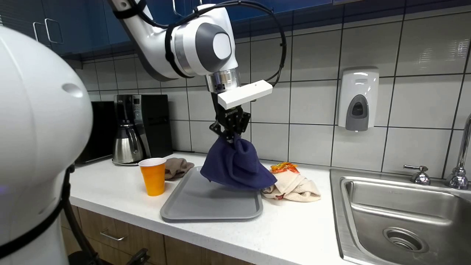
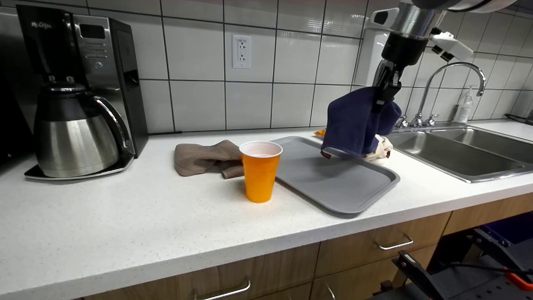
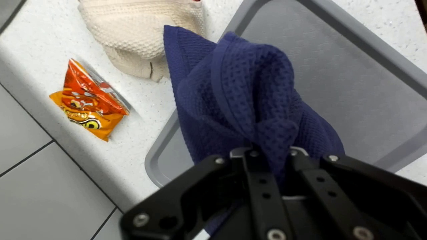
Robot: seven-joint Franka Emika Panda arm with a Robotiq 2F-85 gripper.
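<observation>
Wrist view is showing the gripper pinching a bunched fold of a dark blue towel between its two fingers, with cloth hiding part of the fingertips. The towel is hanging over a gray tray and covering much of it there; whether its lowest hem is touching the tray is hard to tell. A cream cloth is running off the top edge of the same view, and a short dark line on it is looking too unclear to name. In both exterior views the towel is hiding part of that cloth. The snack packet, lying whole in the wrist view, is showing only an orange corner in an exterior view. An orange cup is blocking one end of a brown cloth, and a metal sink is running past the edge in both exterior views. The towel is displaying a waffle weave and folding into thick ridges, while the cream cloth is bulging with a nubby weave. The tray is carrying a faintly grained face, rounded corners and a raised rim. The cup is tapering below a white lip, the creased packet is shining, and the white counter is showing fine speckles.
</observation>
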